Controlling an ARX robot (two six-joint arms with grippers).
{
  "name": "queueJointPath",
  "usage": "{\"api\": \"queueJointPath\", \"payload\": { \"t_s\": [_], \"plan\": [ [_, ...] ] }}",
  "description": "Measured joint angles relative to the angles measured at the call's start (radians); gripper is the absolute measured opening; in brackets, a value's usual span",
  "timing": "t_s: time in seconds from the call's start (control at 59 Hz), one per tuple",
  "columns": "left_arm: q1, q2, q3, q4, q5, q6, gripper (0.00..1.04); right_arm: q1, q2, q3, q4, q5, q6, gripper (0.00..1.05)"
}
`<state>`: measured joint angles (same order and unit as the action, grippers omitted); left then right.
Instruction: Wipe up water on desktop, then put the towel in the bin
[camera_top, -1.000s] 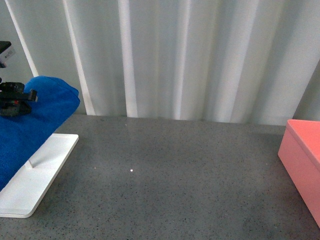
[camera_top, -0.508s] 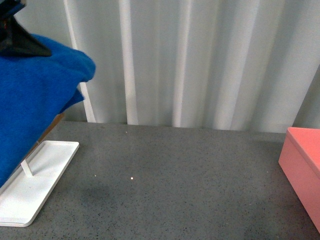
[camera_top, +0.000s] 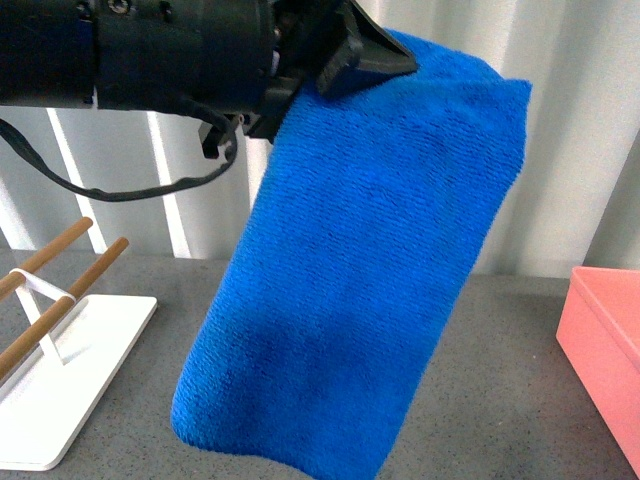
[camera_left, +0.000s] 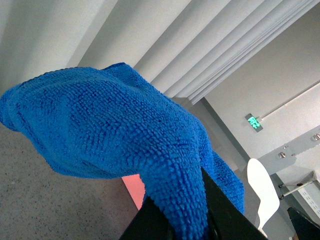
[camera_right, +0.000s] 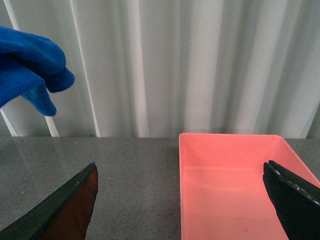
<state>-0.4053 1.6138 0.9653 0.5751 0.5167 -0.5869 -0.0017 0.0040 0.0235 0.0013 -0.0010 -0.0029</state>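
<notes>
Front view, towel: the bright royal-blue ribbed microfibre towel (camera_top: 370, 270) hangs in the air, held by its top fold. Its lower end dangles over the desktop, well apart from the bin.
Left gripper: the black left gripper (camera_top: 345, 60) is clamped on that top fold. In the left wrist view the cloth bunches over its dark fingers (camera_left: 220, 212).
Change: a second ago the towel lay draped over the rack, on the far side from the bin. It has since been lifted clear and carried partway toward the bin, so the rods are bare.
Meaning: the pick-up looks done and the wiping has not begun. The next move is probably to grasp the cloth with the right gripper too.
Water: I cannot make out any, and the hanging towel hides much of the surface.
Desktop: the dark grey speckled stone-like desktop (camera_top: 520, 400) runs from the bin to the rack.
Right gripper: the right gripper (camera_right: 182, 197) has its fingers spread wide and holds nothing. It hovers at the bin's near end.
Bin: the salmon-pink rectangular plastic bin (camera_right: 230, 136) sits on the desktop, and nothing shows in the part of its interior in view.
Rack: the white flat-based rack (camera_top: 60, 400) with two wooden rods (camera_top: 50, 258) stands beyond the towel from the bin, with nothing on it.
</notes>
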Motion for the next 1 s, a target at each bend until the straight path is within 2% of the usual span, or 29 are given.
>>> {"api": "queueJointPath", "payload": {
  "t_s": [0.085, 0.119, 0.153, 0.203, 0.305, 0.339, 0.424, 0.559, 0.763, 1.0],
  "plan": [
    [-0.011, 0.001, 0.000, -0.012, -0.005, 0.001, 0.05, 0.000, 0.004, 0.002, -0.006, 0.003, -0.001, 0.98],
    [-0.011, 0.002, 0.000, -0.012, -0.008, 0.001, 0.05, -0.005, 0.030, 0.023, -0.071, -0.002, -0.005, 0.98],
    [-0.011, 0.002, 0.001, -0.012, -0.012, 0.002, 0.05, -0.030, 0.112, 0.067, -0.169, -0.047, -0.008, 0.98],
    [-0.010, 0.002, 0.001, -0.012, -0.015, 0.002, 0.05, -0.071, 0.212, 0.088, -0.182, -0.116, -0.007, 0.98],
    [-0.010, 0.002, 0.003, -0.012, -0.016, 0.002, 0.05, -0.122, 0.443, 0.112, -0.050, -0.317, -0.003, 0.98],
    [-0.009, 0.003, 0.003, -0.012, -0.016, 0.002, 0.05, -0.111, 0.529, 0.121, 0.027, -0.417, -0.012, 0.98],
    [-0.009, 0.004, 0.003, -0.012, -0.017, 0.002, 0.05, -0.071, 0.704, 0.151, 0.184, -0.579, -0.018, 0.98],
    [-0.010, 0.004, 0.003, -0.012, -0.016, 0.002, 0.05, -0.016, 0.953, 0.232, 0.351, -0.761, 0.037, 0.98],
    [-0.009, 0.005, 0.003, -0.012, -0.016, 0.002, 0.05, 0.037, 1.236, 0.313, 0.534, -0.840, 0.089, 0.98],
    [-0.009, 0.005, 0.003, -0.012, -0.016, 0.002, 0.05, 0.102, 1.451, 0.413, 0.579, -0.953, 0.073, 0.98]
  ]
}}
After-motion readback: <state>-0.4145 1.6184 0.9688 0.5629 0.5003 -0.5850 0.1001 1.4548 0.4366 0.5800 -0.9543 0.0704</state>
